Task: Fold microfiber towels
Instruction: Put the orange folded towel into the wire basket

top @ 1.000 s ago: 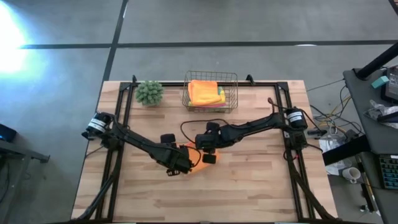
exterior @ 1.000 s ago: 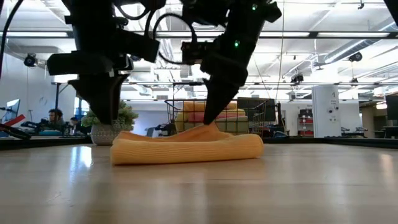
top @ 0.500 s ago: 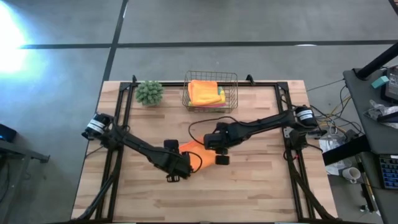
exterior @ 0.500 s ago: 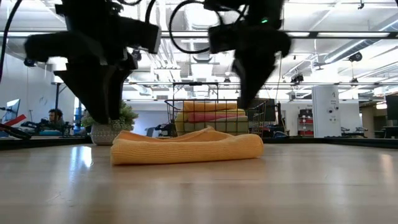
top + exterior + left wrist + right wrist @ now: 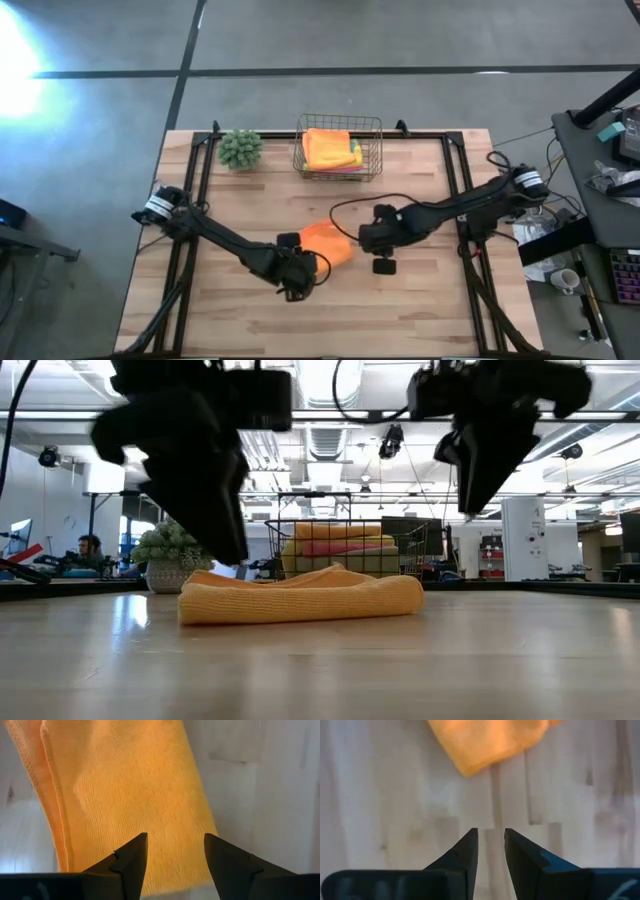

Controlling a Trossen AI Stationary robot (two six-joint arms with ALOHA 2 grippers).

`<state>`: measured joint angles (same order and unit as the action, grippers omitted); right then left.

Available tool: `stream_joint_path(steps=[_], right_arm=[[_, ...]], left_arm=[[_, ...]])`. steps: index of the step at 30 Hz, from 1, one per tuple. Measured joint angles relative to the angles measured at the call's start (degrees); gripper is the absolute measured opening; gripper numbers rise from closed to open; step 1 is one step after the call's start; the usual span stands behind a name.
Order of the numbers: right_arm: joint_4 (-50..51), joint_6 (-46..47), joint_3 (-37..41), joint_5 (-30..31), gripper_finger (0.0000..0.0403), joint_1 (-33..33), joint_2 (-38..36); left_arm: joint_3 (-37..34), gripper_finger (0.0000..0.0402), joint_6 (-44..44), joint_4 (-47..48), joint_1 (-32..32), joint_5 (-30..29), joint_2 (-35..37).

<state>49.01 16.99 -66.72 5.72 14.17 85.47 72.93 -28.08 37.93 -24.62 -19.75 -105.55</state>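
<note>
A folded orange towel (image 5: 326, 241) lies flat on the bench (image 5: 400, 310). The left gripper (image 5: 174, 851) hovers over it, jaws spread and empty. The right gripper (image 5: 491, 846) hangs just beside it, jaws narrowly parted and empty.

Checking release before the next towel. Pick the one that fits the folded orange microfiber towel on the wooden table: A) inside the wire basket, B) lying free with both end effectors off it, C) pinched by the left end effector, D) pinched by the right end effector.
B: the folded orange microfiber towel lies flat on the wooden table, with the left end effector open above it and the right end effector over bare wood.
</note>
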Motion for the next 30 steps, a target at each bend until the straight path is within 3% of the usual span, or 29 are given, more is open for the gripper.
stream_joint_path(steps=[9,14,19,23,30], right_arm=[[-5.63,3.75,3.94,0.24,0.0073,2.23,-3.87],[-6.54,4.4,4.37,0.27,0.007,2.23,-3.4],[-9.95,4.36,4.61,0.28,0.0076,2.21,-3.28],[-12.89,3.16,4.49,0.22,0.0079,2.21,-3.08],[-17.94,2.37,4.55,0.11,0.0074,2.21,-2.89]], left_arm=[[-2.39,0.018,-0.07,-3.04,1.16,-0.1,-1.34],[-2.79,0.018,-0.13,-3.11,0.69,4.26,-1.9],[-5.13,0.018,-0.13,-2.42,-0.58,4.88,-1.99],[-5.98,0.018,0.11,2.51,-1.02,4.7,-1.51],[-6.14,0.018,8.47,10.27,-1.08,4.53,-0.62]])
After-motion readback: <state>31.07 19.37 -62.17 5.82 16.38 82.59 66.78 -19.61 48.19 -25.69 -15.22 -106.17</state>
